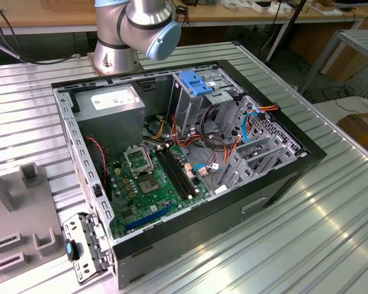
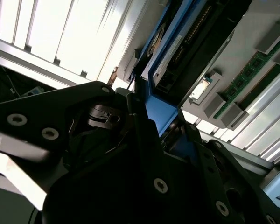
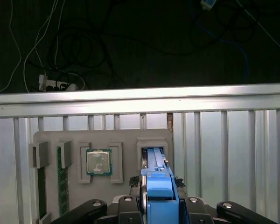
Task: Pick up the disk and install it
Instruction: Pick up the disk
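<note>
The disk (image 3: 158, 186) stands on edge in a slot of the grey parts tray (image 3: 126, 137), its blue plastic rail facing the camera. My gripper (image 3: 159, 205) straddles it from above, black fingers pressed against both sides of the rail. In the second wrist view the disk (image 2: 159, 114) shows its blue rail and dark connector edge, pinched between the fingers of the gripper (image 2: 161, 126). The open computer case (image 1: 190, 153) lies on the ribbed metal table in the exterior view, with a blue bracket (image 1: 199, 82) atop its drive cage.
On the tray, a processor chip (image 3: 99, 162) and green memory sticks (image 3: 63, 182) sit beside the disk's slot. The table's edge rail (image 3: 140, 102) runs just beyond the tray, with cables on the floor behind it. The arm's base (image 1: 135, 30) stands behind the case, near the grey power supply (image 1: 110, 107).
</note>
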